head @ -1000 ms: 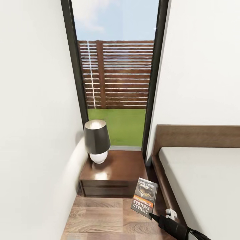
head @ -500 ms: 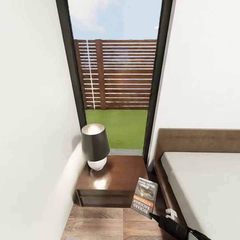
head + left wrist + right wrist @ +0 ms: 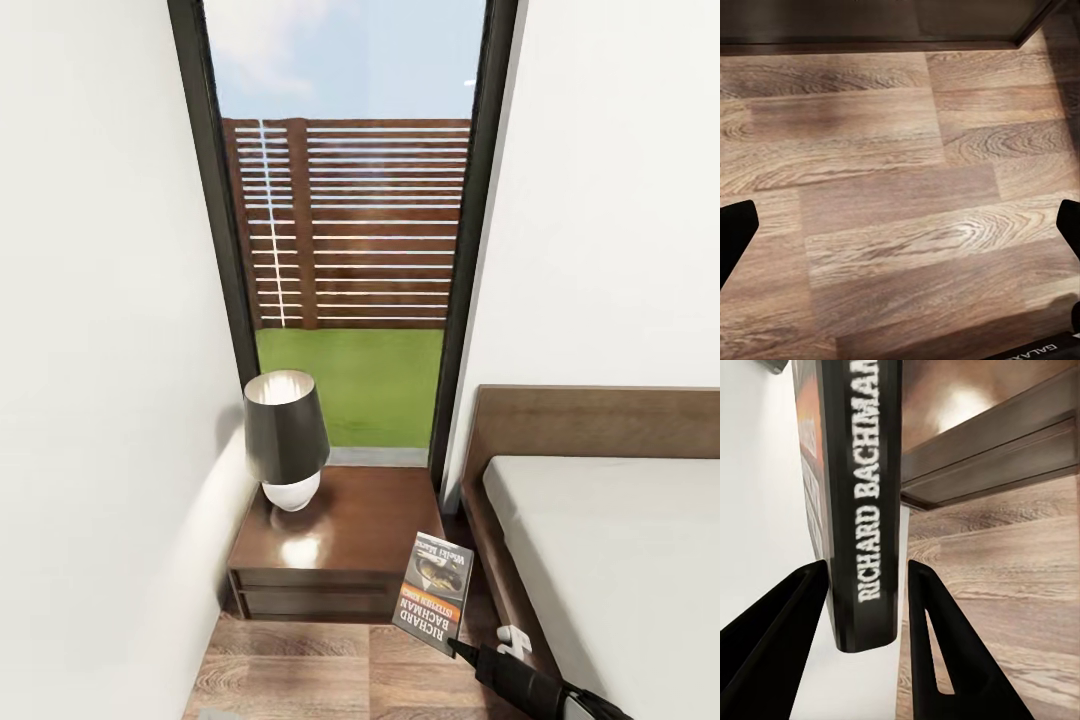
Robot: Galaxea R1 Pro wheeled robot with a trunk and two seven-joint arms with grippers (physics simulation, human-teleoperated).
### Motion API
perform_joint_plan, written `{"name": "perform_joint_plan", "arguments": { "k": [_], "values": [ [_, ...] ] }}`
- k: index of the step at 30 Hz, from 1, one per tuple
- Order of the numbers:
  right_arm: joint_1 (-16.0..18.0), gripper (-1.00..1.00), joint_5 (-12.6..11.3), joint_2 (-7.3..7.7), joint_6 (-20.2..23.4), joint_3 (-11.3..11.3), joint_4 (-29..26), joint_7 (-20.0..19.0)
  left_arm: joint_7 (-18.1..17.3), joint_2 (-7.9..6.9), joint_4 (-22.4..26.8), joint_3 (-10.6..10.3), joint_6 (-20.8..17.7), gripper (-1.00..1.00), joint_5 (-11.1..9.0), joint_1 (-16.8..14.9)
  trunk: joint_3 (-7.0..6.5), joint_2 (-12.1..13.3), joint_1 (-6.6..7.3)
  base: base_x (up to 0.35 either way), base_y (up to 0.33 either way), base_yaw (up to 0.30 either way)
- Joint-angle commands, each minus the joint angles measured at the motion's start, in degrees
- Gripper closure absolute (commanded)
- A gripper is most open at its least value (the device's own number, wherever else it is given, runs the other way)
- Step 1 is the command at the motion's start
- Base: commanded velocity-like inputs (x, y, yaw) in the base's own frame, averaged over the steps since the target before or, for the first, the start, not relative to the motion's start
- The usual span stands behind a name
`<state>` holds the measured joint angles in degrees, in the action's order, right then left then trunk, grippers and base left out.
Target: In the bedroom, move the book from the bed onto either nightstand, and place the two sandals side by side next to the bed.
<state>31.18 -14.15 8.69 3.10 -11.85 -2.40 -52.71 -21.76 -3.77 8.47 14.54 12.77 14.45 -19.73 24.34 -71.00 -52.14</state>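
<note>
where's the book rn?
Head view: the book is held up by the right gripper, in the air just off the nightstand's front right corner, between it and the bed.

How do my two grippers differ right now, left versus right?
The right gripper is shut on the book, its spine clamped between the fingers; the left gripper is open and holds nothing. The right one is raised near the nightstand, while the left one points down at bare wood floor. Both have black fingers.
</note>
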Motion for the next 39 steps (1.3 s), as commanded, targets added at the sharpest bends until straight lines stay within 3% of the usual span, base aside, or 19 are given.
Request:
{"name": "perform_joint_plan", "arguments": {
  "k": [1, 10, 13, 14, 17, 18, 19, 21, 23, 25, 29, 33, 37, 39],
  "values": [
    [0.03, 1.0, -0.35, 0.01, 0.33, -0.02, 0.03, -0.2, -0.19, 0.0, -0.04, 0.49, 0.24, -1.0, 0.59, -0.04, 0.06, -0.04, 0.0, 0.0, 0.0, 0.0],
    [0.03, 1.0, -0.35, 0.01, 0.33, -0.02, 0.03, -0.31, -0.71, -0.06, 0.02, 0.54, 0.29, -1.0, 0.64, -0.04, 0.06, -0.04, 0.0, 0.0, 0.0, 0.0],
    [0.02, 1.0, -0.35, 0.01, 0.33, -0.02, 0.03, -0.35, -2.49, -0.05, 0.33, 0.48, 0.3, -1.0, 0.66, -0.04, 0.06, -0.04, 0.0, 0.0, 0.0, 0.0],
    [0.04, 1.0, -0.35, 0.01, 0.33, -0.02, 0.03, -0.36, -4.43, -0.04, 0.67, 0.45, 0.26, -1.0, 0.66, -0.06, 0.06, -0.04, 0.0, 0.0, 0.0, 0.0],
    [0.05, 1.0, -0.35, 0.08, 0.33, -0.02, 0.03, -0.37, -17.15, -0.01, 6.17, 0.45, -0.33, -1.0, 0.56, -0.43, 0.06, -0.04, 0.0, 0.0, 0.0, 0.0],
    [0.06, 1.0, -0.35, 0.08, 0.33, -0.02, 0.01, -0.37, -19.47, 0.0, 7.65, 0.46, -0.67, -1.0, 0.42, -0.49, 0.06, -0.04, 0.0, 0.0, 0.0, 0.0],
    [0.05, 1.0, -0.35, 0.11, 0.33, -0.02, 0.0, -0.37, -23.86, 0.23, 10.94, 0.47, -2.23, -1.0, -0.12, -0.58, 0.06, -0.04, 0.0, 0.0, 0.0, 0.0],
    [0.06, 1.0, -0.35, 0.15, 0.33, -0.02, 0.02, -0.37, -29.58, 1.32, 18.31, 0.45, -9.71, -1.0, -2.55, -0.68, 0.06, -0.04, 0.0, 0.0, 0.0, 0.0],
    [0.04, 1.0, -0.35, 0.17, 0.33, -0.02, -0.02, -0.36, -31.85, 2.45, 26.55, 0.41, -19.07, -1.0, -5.89, -0.74, 0.06, -0.04, 0.0, 0.0, 0.0, 0.0],
    [0.03, 1.0, -0.35, 0.18, 0.33, -0.02, 0.01, -0.35, -32.89, 3.35, 34.07, 0.35, -25.06, -1.0, -8.56, -0.74, 0.06, -0.04, 0.0, 0.0, 0.0, 0.0],
    [0.02, 1.0, -0.35, 0.19, 0.33, -0.02, 0.01, -0.33, -33.95, 3.91, 42.58, 0.33, -29.11, -1.0, -11.57, -0.81, 0.06, -0.04, 0.0, 0.0, 0.0, 0.0],
    [0.05, 1.0, -0.35, 0.19, 0.33, -0.02, 0.03, -0.29, -39.22, 3.86, 49.29, 0.32, -35.34, -1.0, -15.65, -0.83, 0.06, -0.04, 0.0, 0.0, 0.0, 0.0],
    [0.04, 1.0, -0.35, 0.3, 0.33, -0.02, -0.04, -0.29, -46.57, 3.63, 51.78, 0.41, -38.88, -1.0, -16.93, -0.83, 0.06, -0.04, 0.0, 0.0, 0.0, 0.0],
    [0.04, 1.0, -0.38, 0.37, 0.33, -0.02, -0.03, -0.29, -47.24, 3.4, 51.89, 0.4, -39.13, -1.0, -17.01, -0.83, 0.06, -0.04, 0.0, 0.0, 0.0, 0.0]
  ]
}}
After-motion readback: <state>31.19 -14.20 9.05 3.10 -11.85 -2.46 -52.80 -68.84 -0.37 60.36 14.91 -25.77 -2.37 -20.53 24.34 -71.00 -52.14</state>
